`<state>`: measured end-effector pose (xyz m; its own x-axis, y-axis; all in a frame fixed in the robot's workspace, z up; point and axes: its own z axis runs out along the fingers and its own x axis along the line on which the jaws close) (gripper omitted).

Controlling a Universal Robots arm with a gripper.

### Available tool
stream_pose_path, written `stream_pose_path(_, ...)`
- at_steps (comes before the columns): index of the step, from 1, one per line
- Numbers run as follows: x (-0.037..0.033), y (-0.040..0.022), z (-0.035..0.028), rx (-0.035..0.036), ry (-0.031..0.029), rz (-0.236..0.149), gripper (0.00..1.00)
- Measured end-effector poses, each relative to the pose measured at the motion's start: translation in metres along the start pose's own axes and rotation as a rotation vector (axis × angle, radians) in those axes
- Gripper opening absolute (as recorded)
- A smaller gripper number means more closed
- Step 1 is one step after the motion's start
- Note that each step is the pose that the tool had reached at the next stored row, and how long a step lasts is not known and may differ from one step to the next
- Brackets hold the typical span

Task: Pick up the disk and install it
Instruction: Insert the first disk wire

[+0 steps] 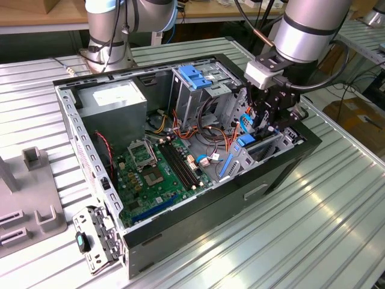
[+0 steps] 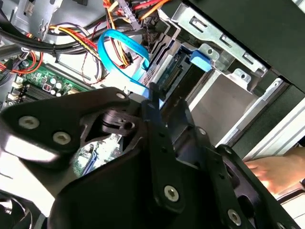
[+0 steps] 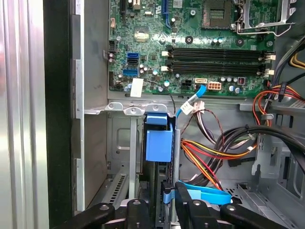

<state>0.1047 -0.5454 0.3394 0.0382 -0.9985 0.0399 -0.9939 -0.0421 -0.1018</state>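
Observation:
The disk [image 3: 158, 143] stands on edge in the drive bay at the front corner of the open computer case [image 1: 198, 217], its blue plastic rail end facing the first wrist view. In the exterior view the disk [image 1: 243, 142] is sunk into the bay on that view's right. My gripper [image 1: 264, 123] reaches down from above and is shut on the disk. Its black fingers [image 3: 188, 205] flank the disk's edge. In the second wrist view the disk [image 2: 167, 71] runs from my gripper [image 2: 169, 119] into the metal bay.
A blue flat cable [image 3: 205, 194] loops beside the fingers, with bundled wires [image 3: 214, 152] close by. Motherboard [image 1: 156, 174], grey power supply [image 1: 114, 102] and a drive cage with a blue latch [image 1: 195, 78] fill the case. A person's hand [image 2: 281, 171] rests outside it.

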Motion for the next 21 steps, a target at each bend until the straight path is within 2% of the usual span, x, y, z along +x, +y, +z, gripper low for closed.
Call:
stream_pose_path(4, 0.0, -0.0001, -0.0007, -0.0001, 0.0004, 0.0, 0.35)
stream_pose_path(10, 0.0004, -0.0015, -0.0148, -0.0001, 0.0011, 0.0, 0.35)
stream_pose_path(13, 0.0005, -0.002, -0.0195, -0.0001, 0.002, 0.0, 0.35)
stream_pose_path(19, 0.0005, -0.0021, -0.0197, -0.0002, 0.0024, 0.0, 0.35)
stream_pose_path(20, 0.0006, -0.003, -0.0197, -0.0042, 0.0031, 0.0, 0.35)
stream_pose_path(21, 0.0006, -0.004, -0.0196, -0.0111, 0.0043, 0.001, 0.35)
